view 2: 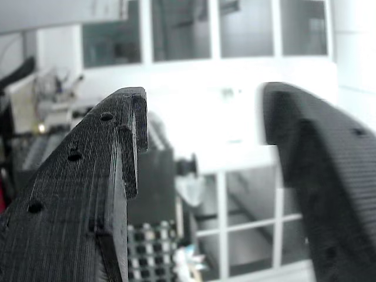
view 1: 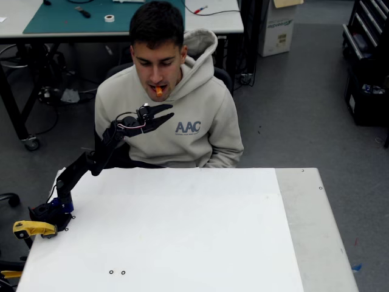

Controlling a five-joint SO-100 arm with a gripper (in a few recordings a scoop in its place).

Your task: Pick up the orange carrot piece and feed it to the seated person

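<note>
Carrot (view 1: 158, 90): you have one orange piece, and it sits in the mouth of the person (view 1: 176, 115) seated behind the desk (view 1: 200, 231), with its end poking out between the lips. The end effector (view 1: 168, 112) hangs just below and slightly to the picture's right of it, in front of the chest, apart from the carrot and touching nothing. Its two fingers are partly open and hold nothing; in the wrist view you see the same gap at the end effector (view 2: 202, 111), with only a blurred bright room with windows between the two black fingers (view 2: 88, 194). You have one arm (view 1: 91, 161), rising from its base at the desk's left edge in the fixed view and reaching up toward the person. The person wears a beige hoodie lettered "AAC".
</note>
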